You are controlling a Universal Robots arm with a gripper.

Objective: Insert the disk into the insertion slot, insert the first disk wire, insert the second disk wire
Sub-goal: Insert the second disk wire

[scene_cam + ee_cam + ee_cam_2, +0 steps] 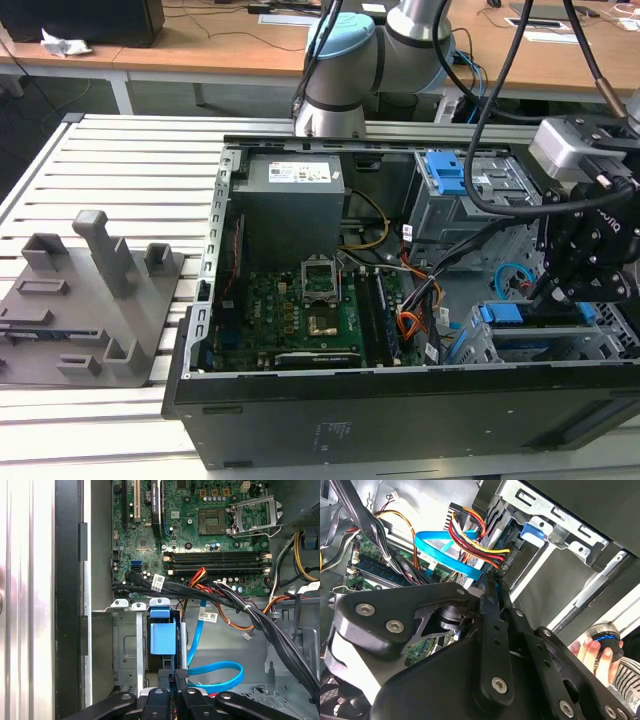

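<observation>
The corner of the open black computer case (400, 400) beside the low grey perforated drive cage (125, 650) is crowded by the looping light-blue cable (220, 672) and black cable bundle (250, 615); the bare grey floor (225, 645) beyond is left passable.

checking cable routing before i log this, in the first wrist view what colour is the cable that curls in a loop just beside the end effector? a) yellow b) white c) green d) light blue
d, in the first wrist view the light-blue cable drops from the wire bundle and curls into a loop on the case floor next to the end effector.
</observation>
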